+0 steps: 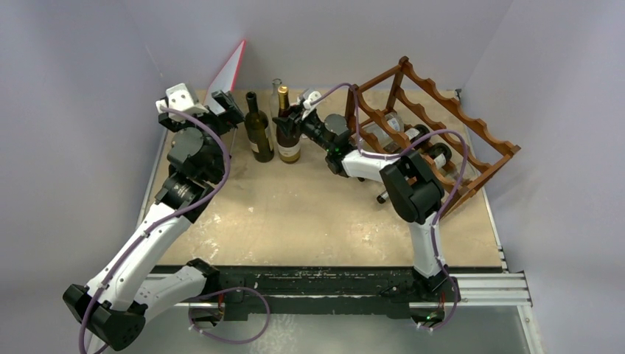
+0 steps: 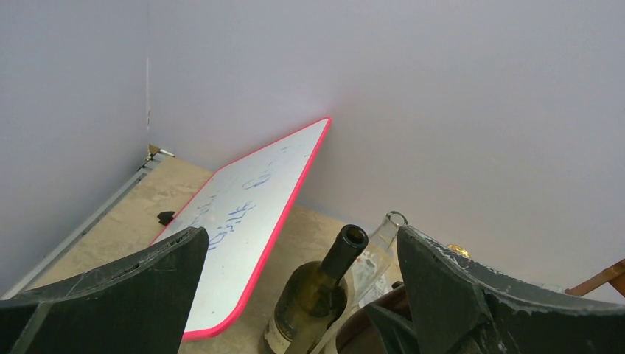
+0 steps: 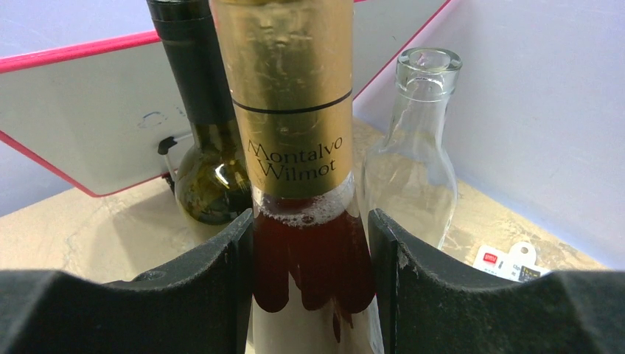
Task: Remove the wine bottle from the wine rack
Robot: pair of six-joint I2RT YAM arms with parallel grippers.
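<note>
wine bottle (image 3: 301,184): glossy glass, gold foil | wine rack (image 1: 492,168): smooth wood

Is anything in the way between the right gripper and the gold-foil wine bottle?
Nothing visible. The right gripper has its fingers against both sides of the gold-foil wine bottle, just below the foil. The dark bottle and the clear bottle stand behind it, not in between.

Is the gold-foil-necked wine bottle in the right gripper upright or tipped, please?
Upright: the gold-foil-necked wine bottle stands neck up, parallel to the dark green bottle beside it.
</note>
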